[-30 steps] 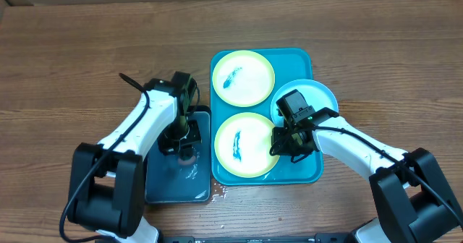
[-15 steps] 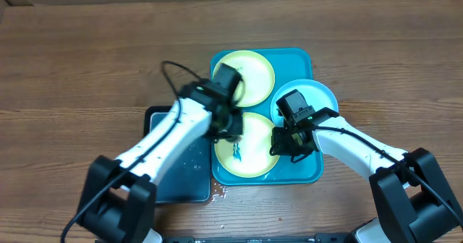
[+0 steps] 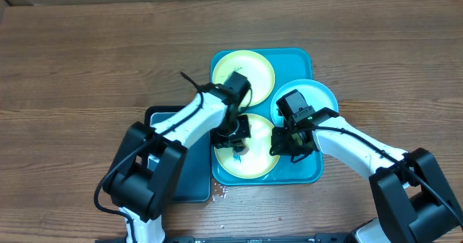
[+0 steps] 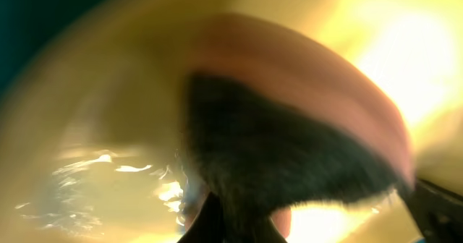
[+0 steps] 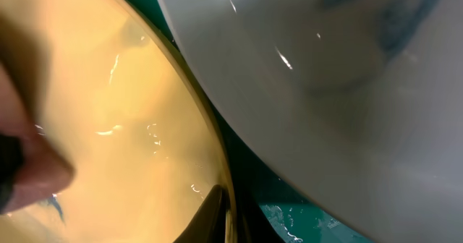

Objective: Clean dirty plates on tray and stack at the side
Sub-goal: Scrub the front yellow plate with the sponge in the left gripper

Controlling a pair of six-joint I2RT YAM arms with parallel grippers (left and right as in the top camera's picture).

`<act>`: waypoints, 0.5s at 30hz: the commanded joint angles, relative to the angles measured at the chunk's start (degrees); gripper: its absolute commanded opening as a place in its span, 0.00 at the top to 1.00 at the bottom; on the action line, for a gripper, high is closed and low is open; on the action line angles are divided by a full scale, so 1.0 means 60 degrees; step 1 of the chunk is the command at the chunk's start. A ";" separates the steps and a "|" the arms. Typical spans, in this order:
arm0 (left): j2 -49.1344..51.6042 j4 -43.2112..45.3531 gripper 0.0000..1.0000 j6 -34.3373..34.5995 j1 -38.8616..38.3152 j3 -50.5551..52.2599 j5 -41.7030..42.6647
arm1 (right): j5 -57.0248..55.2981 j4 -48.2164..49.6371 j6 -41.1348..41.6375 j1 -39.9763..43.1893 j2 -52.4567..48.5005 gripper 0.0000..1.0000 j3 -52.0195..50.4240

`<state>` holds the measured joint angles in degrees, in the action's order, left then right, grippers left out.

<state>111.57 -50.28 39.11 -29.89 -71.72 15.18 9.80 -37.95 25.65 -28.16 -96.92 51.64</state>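
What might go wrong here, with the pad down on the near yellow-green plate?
The right hand pinches only the rim of the near yellow-green round plastic plate; pressure from the pink scrubbing pad in the left hand may twist it loose. The pale blue round plastic plate, right beside that hand, overhangs the edge of the turquoise rectangular plastic tray; a nudge may tip it off.

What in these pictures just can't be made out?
Overhead: the middle of the near plate, and any smear there, hidden under the left arm.
Left wrist: the pink-and-dark thing in the jaws, too blurred to name.
Right wrist: the grip on that plate's rim, cut off by the bottom edge.
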 commanded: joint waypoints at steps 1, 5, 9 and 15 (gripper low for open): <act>0.0259 -0.0488 0.96 0.0084 0.0637 -0.0026 -0.0933 | -0.0557 -0.0036 -0.0015 0.0044 -0.0120 0.93 -0.0044; 0.0259 -0.0783 0.96 -0.0470 0.0856 -0.0026 -0.1100 | -0.0557 -0.0033 -0.0015 0.0044 -0.0120 0.93 -0.0044; 0.0262 -0.0514 0.96 -0.1027 0.0703 -0.0022 -0.0127 | -0.0557 -0.0022 -0.0015 0.0044 -0.0120 0.93 -0.0044; 0.0262 0.0630 0.96 -0.1472 -0.0182 0.0015 0.1861 | -0.0557 -0.0018 -0.0015 0.0044 -0.0120 0.93 -0.0044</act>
<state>111.72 -48.49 33.19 -27.66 -71.70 18.72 9.80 -37.93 25.67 -28.16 -96.92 51.64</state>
